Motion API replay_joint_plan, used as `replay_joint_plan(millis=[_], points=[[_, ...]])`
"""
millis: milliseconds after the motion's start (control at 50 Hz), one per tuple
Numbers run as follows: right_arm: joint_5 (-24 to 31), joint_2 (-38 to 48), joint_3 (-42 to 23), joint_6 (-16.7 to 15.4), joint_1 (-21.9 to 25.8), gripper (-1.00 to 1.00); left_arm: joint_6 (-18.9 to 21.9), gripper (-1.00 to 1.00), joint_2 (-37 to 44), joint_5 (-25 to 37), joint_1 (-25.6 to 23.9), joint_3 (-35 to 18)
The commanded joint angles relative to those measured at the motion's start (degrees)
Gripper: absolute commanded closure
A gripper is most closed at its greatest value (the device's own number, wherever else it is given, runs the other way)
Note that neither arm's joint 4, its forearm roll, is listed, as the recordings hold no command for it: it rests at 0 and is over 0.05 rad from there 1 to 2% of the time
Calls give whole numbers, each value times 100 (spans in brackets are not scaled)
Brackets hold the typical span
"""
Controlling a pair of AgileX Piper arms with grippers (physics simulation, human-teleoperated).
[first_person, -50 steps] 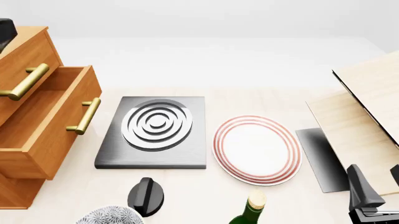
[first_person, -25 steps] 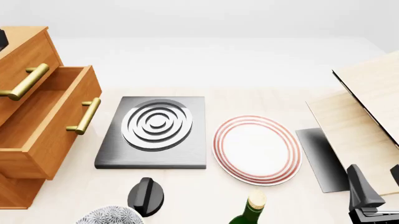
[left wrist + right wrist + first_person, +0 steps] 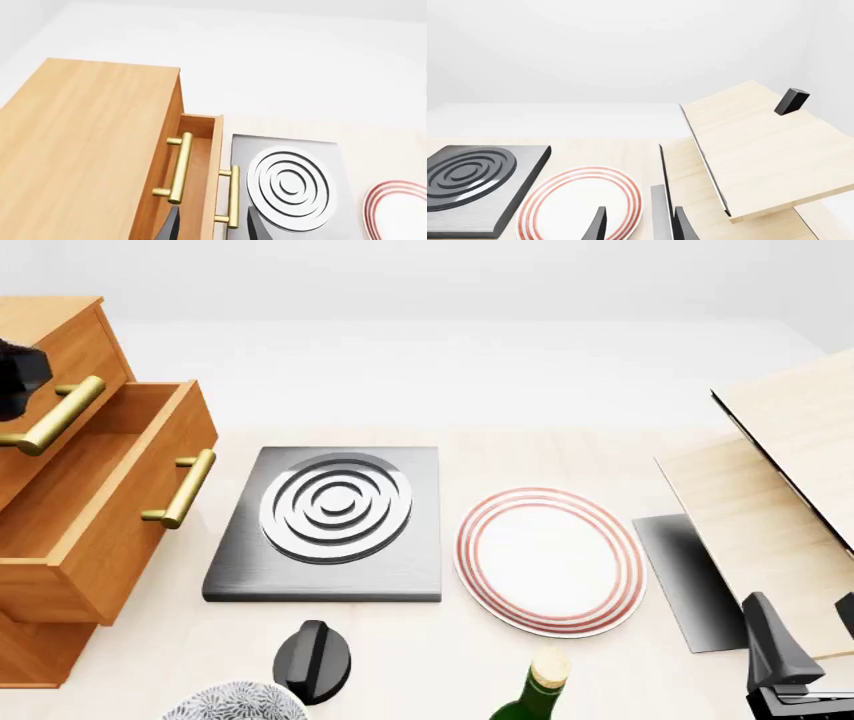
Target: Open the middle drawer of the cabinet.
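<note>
The orange-brown cabinet (image 3: 54,350) stands at the far left, its lighter lid filling the left wrist view (image 3: 73,150). The middle drawer (image 3: 127,530) is pulled out, and its brass handle (image 3: 180,488) faces the stove plate. The top drawer's handle (image 3: 47,415) sits further back. My left gripper (image 3: 16,375) hangs at the left edge beside the top drawer. In the left wrist view its fingertips (image 3: 170,225) are apart and hold nothing, with the middle drawer's handle (image 3: 230,197) showing beyond them. My right gripper (image 3: 801,665) is open and empty at the near right.
A grey stove plate (image 3: 327,525) lies right of the drawer, with a red-rimmed plate (image 3: 550,560) beside it. A black knob (image 3: 314,660), a patterned bowl (image 3: 234,702) and a green bottle (image 3: 534,695) stand along the near edge. Pale wooden boards (image 3: 787,470) lean at the right.
My left gripper, almost out of view at the top left before, has come down beside the top drawer's handle. The drawer and right arm have not moved.
</note>
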Motion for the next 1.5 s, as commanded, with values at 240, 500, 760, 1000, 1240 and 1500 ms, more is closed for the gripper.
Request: replay_joint_plan(millis=[240,500,760,1000,1240,1500], points=[[0,0,0,1,-2,-100,-363,-100,355,-158,-117,341],[0,0,0,1,-1,-100,-648,-100,697,-284,-201,506],[0,0,0,0,-1,-100,-681,-100,825,-390,136,646],[1,1,0,2,-1,-100,-808,-100,965,-572,188,850],[0,0,0,1,0,-100,-965,-100,1195,-775,66,1172],[8,-9,-6,-16,-2,-100,-1108,-100,1307,-807,-10,1274]])
